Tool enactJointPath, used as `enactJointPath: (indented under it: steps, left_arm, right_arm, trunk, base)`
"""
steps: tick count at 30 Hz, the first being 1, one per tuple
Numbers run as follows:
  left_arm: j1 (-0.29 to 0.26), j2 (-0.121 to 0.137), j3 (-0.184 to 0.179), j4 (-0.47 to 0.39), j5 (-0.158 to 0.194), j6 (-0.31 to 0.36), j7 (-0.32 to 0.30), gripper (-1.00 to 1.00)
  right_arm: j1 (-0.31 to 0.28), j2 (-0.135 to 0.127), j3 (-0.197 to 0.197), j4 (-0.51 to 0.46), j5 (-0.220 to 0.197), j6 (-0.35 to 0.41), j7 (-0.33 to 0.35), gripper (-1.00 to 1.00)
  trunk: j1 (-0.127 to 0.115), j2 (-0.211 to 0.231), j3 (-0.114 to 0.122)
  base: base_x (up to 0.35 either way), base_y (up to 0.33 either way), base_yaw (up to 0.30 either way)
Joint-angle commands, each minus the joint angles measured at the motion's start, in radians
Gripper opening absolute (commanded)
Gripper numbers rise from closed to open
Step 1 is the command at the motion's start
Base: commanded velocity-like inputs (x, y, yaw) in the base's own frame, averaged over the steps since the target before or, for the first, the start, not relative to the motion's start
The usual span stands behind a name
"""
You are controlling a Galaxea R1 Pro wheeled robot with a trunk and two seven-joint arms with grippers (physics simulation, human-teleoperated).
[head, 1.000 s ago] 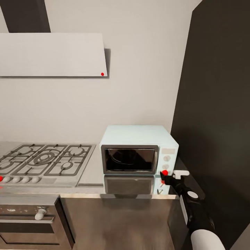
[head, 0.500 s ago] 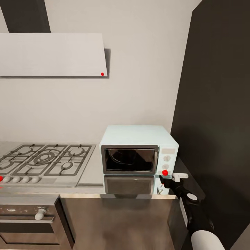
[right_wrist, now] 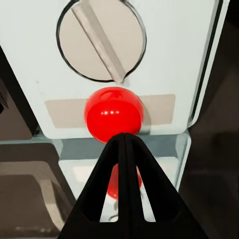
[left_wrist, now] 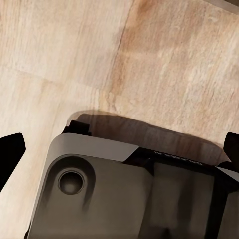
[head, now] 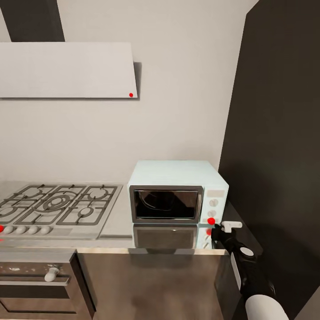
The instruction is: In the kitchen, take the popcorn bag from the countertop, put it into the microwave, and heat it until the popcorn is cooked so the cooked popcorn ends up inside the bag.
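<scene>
- Far left, head view: gas hob [head: 58,206] with grey grates is set into the countertop [head: 118,222]; a dark built-in oven [head: 38,284] sits below it, a flat grey hood [head: 66,70] above
- Left wrist view: left gripper's two dark fingertips [left_wrist: 10,157] sit wide apart at the frame edges, so the pincer is open and empty; it points down at pale wood plank floor [left_wrist: 99,55], with a dark part of the robot's own body [left_wrist: 124,194] beneath
- Centre: mint-blue microwave [head: 178,191] stands on the countertop against the grey wall, door [head: 165,204] shut, glass dark; interior too dark to tell whether the popcorn bag is inside
- Control panel at the microwave's right side: two white knobs, lower knob [right_wrist: 102,40] close up in the right wrist view, red button [head: 211,221] just under it
- Right: right gripper [right_wrist: 124,142] has its fingers pressed together, closed on nothing; joined tip sits at the lower edge of the red button [right_wrist: 113,113], touching or a hair short, cannot tell which
- Far right: tall dark cabinet [head: 275,133] stands just beside the microwave
- Judgement: step in hand is starting the heating; door already closed suggests loading is done
- Next move calls for a short, straight push along the finger axis, with the tip raised slightly to meet the button's centre rather than slide off under it
</scene>
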Motion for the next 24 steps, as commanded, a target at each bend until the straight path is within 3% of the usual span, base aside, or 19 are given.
enactJointPath:
  steps: [1,5,8,13,24]
  left_arm:
    - [-0.001,0.0,-0.008,0.001,0.011,-0.003,-0.005,1.0]
    - [-0.001,-0.001,-0.007,0.001,0.011,-0.003,-0.004,1.0]
    - [-0.001,-0.001,-0.007,0.001,0.011,-0.005,-0.004,1.0]
    - [-0.001,0.001,-0.007,0.001,0.011,-0.005,-0.005,1.0]
    - [-0.001,0.002,-0.007,0.001,0.011,-0.005,-0.005,1.0]
  right_arm:
    - [-0.001,0.002,-0.006,-0.003,0.007,0.004,0.009,-1.0]
    - [-0.001,-0.003,-0.005,0.003,0.006,-0.001,0.004,-1.0]
    - [0.01,0.01,-0.006,0.008,0.008,0.0,0.006,-1.0]
    - [0.014,0.0,-0.004,-0.003,0.009,0.0,0.006,-1.0]
    - [0.014,0.0,-0.004,0.025,0.011,-0.001,0.003,-1.0]
  trunk:
    - [0.0,-0.001,-0.001]
    - [0.0,-0.001,-0.001]
    - [0.0,-0.001,-0.001]
    - [0.0,-0.001,-0.001]
    - [0.0,-0.001,-0.001]
  base:
    - [0.0,0.0,0.0]
    - [0.0,0.0,0.0]
    - [0.0,0.0,0.0]
    - [0.01,0.0,0.0]
    - [0.146,0.0,0.0]
